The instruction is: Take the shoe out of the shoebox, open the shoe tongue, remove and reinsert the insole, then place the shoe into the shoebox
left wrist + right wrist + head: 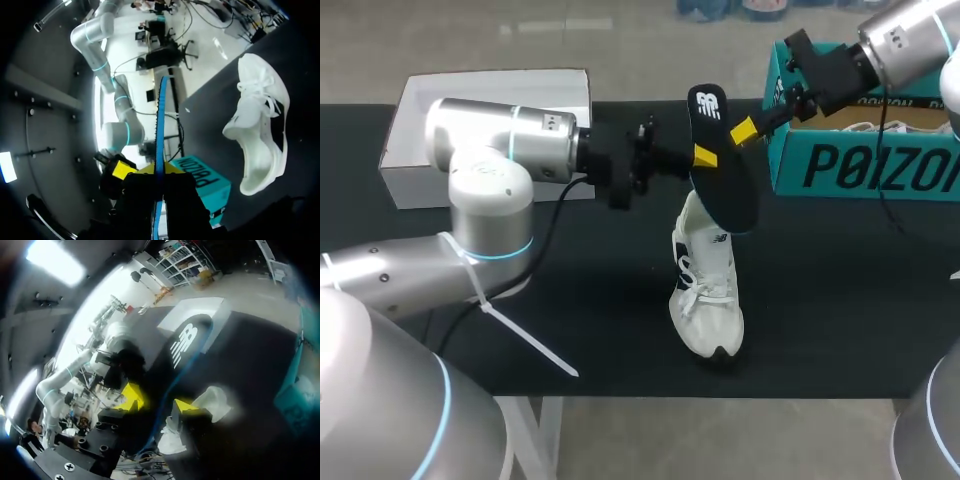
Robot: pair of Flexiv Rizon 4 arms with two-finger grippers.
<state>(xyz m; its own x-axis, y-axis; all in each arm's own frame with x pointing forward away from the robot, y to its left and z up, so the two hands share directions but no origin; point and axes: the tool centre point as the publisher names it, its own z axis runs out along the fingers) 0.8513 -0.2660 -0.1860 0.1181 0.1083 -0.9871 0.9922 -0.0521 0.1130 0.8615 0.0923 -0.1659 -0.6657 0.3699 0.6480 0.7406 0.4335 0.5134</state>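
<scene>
Left gripper (pixel 705 155) is clamped on the insole, holding it in the air over the middle of the scene. Right gripper (pixel 745 130) sits at its 1 o'clock, fingers spread wide on either side of the same insole and, as far as I can see, not pressing it.

From the head view, the black worktop (pixel 840 300) carries everything. The teal shoebox (pixel 860 170) is at 2 o'clock and the white lid (pixel 420 130) at 10 o'clock. The white shoe (pixel 708 290) lies out of the box near the centre, toe toward 6 o'clock, with nothing holding it. The black insole (pixel 725 190) hangs over its heel end.

My worry is the handover. If the left lets go now that the right is opening, the insole drops. The two grippers are close enough to knock together. The loose shoe could also skid or tip when the insole is pushed in, and the insole may buckle.
</scene>
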